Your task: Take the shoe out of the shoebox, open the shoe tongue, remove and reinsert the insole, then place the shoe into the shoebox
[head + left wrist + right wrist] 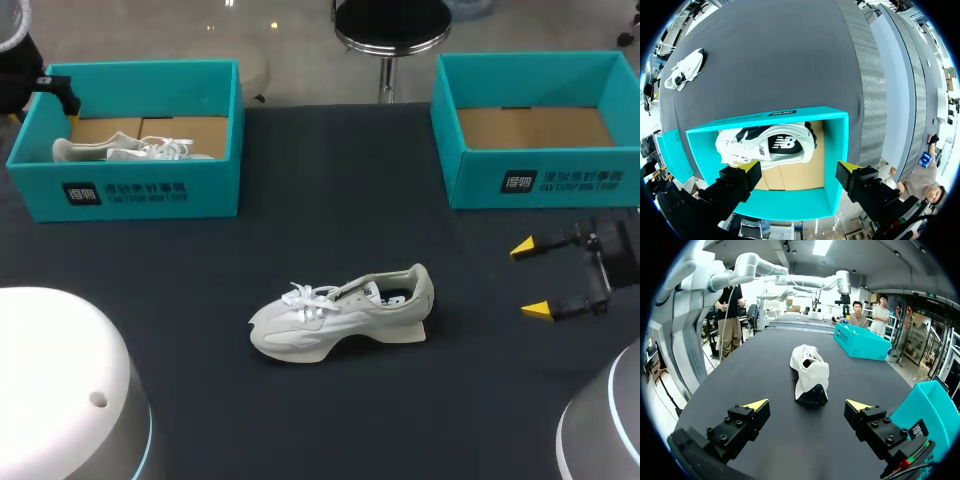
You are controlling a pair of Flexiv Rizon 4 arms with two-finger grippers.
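A white shoe (340,310) stands upright on its sole in the middle of the dark table, laces toward my left; in the right wrist view this shoe (810,372) sits a little ahead of my right gripper (807,405), heel nearest. That right gripper (530,280) stands open and empty at the table's right. A second white shoe (765,145) lies inside the left teal shoebox (835,150). My left gripper (799,167) hangs open above that box, with nothing between its fingers. The boxed shoe (130,150) rests along the near wall of the left shoebox (130,190).
A second teal shoebox (540,180) stands at the back right, holding only a cardboard liner. It is close beside my right gripper. My left arm (50,88) hangs over the left box's far corner.
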